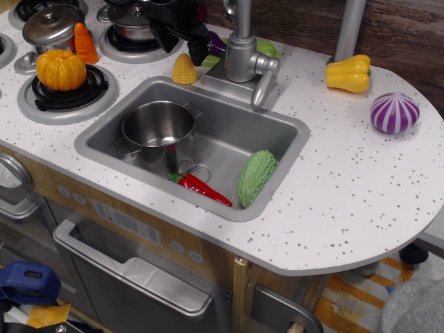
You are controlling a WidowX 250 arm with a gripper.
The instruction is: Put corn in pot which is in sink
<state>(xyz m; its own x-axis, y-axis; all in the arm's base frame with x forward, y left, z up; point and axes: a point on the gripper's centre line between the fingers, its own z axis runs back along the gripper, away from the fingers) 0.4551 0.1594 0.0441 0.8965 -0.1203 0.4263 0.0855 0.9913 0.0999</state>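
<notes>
Jaws: black gripper (198, 43) at top edge, above small yellow bumpy toy corn (184, 69); open or closed, cannot tell, dark parts merge. Corn upright on white speckled table (333, 187), just behind grey rectangular sink (277, 125) rim, beside silver faucet (244, 55). Sink holds shiny lidless steel pot (158, 128), interior looks empty; red chili pepper (200, 186); green bumpy gourd (256, 177) leaning on right wall. Arm mostly cut off by frame top.

Dark wood-plank wall (409, 35) behind (patterned floor (347, 298) below).
</notes>
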